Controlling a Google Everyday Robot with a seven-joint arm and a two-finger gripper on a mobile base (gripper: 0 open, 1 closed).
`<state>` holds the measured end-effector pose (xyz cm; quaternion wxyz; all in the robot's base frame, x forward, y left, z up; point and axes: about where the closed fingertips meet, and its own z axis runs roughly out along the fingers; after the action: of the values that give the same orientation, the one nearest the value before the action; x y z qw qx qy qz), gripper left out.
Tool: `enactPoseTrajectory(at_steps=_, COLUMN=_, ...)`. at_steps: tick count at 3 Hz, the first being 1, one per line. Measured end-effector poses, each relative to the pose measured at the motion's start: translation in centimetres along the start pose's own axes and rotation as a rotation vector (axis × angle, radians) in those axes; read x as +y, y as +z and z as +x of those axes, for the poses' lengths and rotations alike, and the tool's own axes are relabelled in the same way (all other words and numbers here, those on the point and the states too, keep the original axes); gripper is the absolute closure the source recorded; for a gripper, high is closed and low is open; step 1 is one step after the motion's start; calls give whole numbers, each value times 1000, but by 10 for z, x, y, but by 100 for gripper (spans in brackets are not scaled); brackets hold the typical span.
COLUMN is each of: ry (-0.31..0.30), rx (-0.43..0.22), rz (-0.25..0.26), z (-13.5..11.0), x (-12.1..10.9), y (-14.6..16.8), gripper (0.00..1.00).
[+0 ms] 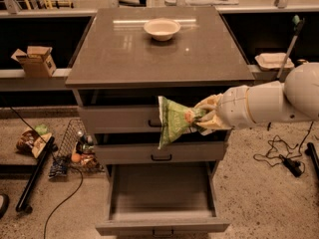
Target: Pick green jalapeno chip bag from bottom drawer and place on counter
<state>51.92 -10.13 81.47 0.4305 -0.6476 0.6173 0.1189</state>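
One arm (269, 101), white and thick, reaches in from the right and ends at the end effector (200, 118), which hangs in front of the cabinet at the height of the top drawer (117, 118). The end effector is closed on the green jalapeno chip bag (173, 122), pinching its right edge. The bag hangs in the air, tilted, with its lower corner reaching down toward the middle drawer (159, 154). It sits below the front edge of the bench (124, 59) and well above the bottom drawer (159, 193), touching neither. The bottom drawer is pulled fully out, its flat grey floor showing, while the two drawers above it stand only slightly open. On the bench a white bowl (162, 29) rests near the back edge, well apart from the bag. To the left a cardboard box (36, 61) sits on a pale ledge, and a wire basket (75, 148) with small items lies on the floor beside the cabinet. Dark cables (279, 156) trail across the floor on the right.
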Motion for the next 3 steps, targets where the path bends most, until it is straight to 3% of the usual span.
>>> enactPoseTrajectory(at_steps=1, ry=36, rx=-64, rz=79, z=-7, x=-41, y=1, gripper=100)
enactPoseTrajectory(at_steps=2, ry=106, rx=-158, rz=190, z=-26, x=-112, y=-3, gripper=100)
enactPoseTrajectory(at_steps=3, ry=172, rx=-212, rz=301, z=-43, x=-175, y=-7, gripper=100)
